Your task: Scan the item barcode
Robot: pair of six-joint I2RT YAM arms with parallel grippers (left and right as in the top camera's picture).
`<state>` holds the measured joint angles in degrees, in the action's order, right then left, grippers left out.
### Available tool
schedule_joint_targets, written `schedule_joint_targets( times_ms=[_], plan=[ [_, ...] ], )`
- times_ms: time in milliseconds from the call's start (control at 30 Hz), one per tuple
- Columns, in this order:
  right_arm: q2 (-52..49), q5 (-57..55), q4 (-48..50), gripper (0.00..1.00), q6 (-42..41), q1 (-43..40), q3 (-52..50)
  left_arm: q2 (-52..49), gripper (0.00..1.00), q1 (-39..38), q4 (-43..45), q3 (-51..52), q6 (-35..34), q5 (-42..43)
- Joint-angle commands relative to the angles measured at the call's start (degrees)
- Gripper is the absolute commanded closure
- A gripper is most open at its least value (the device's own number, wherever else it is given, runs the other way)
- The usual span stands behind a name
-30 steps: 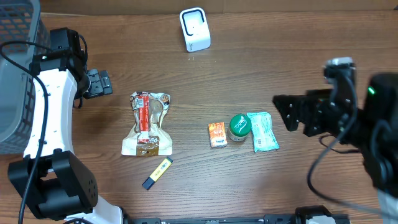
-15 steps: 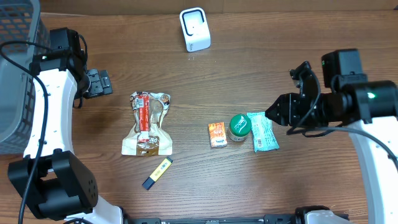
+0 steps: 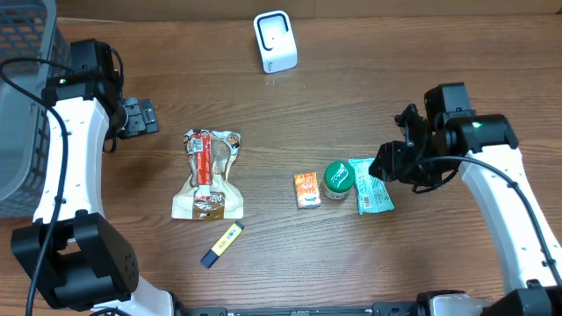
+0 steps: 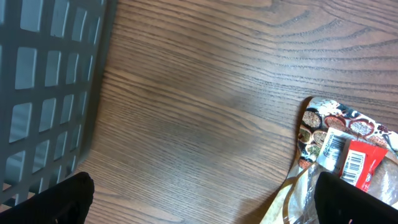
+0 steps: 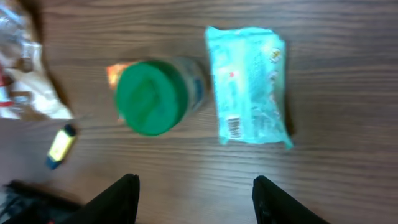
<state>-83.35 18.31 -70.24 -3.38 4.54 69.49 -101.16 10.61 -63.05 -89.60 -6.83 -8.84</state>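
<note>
While hovering over the teal packet (image 5: 249,87) with right fingers (image 5: 121,199) apart, left fingers (image 4: 62,199) apart too, yet to grasp or scan.

Wooden table (image 3: 351,96): scanner (image 3: 275,41), bag (image 3: 209,174), jar (image 3: 338,178), packet (image 3: 372,185)

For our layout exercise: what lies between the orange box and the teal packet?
A green-lidded jar stands between the orange box and teal packet, shown overhead.

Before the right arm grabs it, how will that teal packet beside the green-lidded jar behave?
The teal packet looks like a soft film pouch with crimped ends, so it will probably sag if pinched at one edge. Its wrap may be slippery. Lying flat, it should slide rather than roll.
</note>
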Motion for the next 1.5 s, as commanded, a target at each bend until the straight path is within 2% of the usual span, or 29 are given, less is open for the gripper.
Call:
schedule_joint_targets(
  times_ms=[0,167,300,400,633,967,1033,1333,1433,1467],
  plan=[
    [-0.94,-4.35,4.24,0.41,0.11,0.0,-2.97,0.0,0.0,0.09,0.04,-0.13,1.05,0.11],
    [-1.81,-4.33,7.63,0.33,0.13,0.0,-4.2,0.0,0.0,0.09,0.04,-0.13,1.05,0.11],
    [-1.81,-6.88,10.69,0.33,0.17,-0.07,-4.2,0.0,0.0,0.09,0.04,-0.13,1.05,0.11],
    [-1.81,-12.35,12.0,0.38,0.17,-0.07,-4.39,0.0,0.0,0.09,0.04,-0.13,1.05,0.11],
    [-1.86,-12.94,14.69,0.43,0.15,-0.07,-8.09,0.0,0.0,0.09,0.04,-0.13,1.05,0.11],
    [-1.92,-13.75,31.26,0.44,0.2,-0.07,-19.71,0.0,0.0,0.09,0.04,-0.13,1.05,0.11],
    [-1.97,-13.77,34.21,0.48,0.37,-0.07,-22.12,0.0,0.0,0.09,0.04,-0.13,1.05,0.11],
    [-1.97,-9.66,44.0,0.48,0.35,-0.07,-30.86,0.0,0.0,0.09,0.04,-0.13,1.05,0.11],
    [-1.97,-9.64,46.47,0.6,0.28,-0.07,-33.0,0.0,0.0,0.09,0.04,-0.13,1.05,0.11],
    [-1.97,-9.62,46.56,0.68,-0.02,-0.07,-33.16,0.0,0.0,0.09,0.04,-0.13,1.07,0.11]
  ],
)
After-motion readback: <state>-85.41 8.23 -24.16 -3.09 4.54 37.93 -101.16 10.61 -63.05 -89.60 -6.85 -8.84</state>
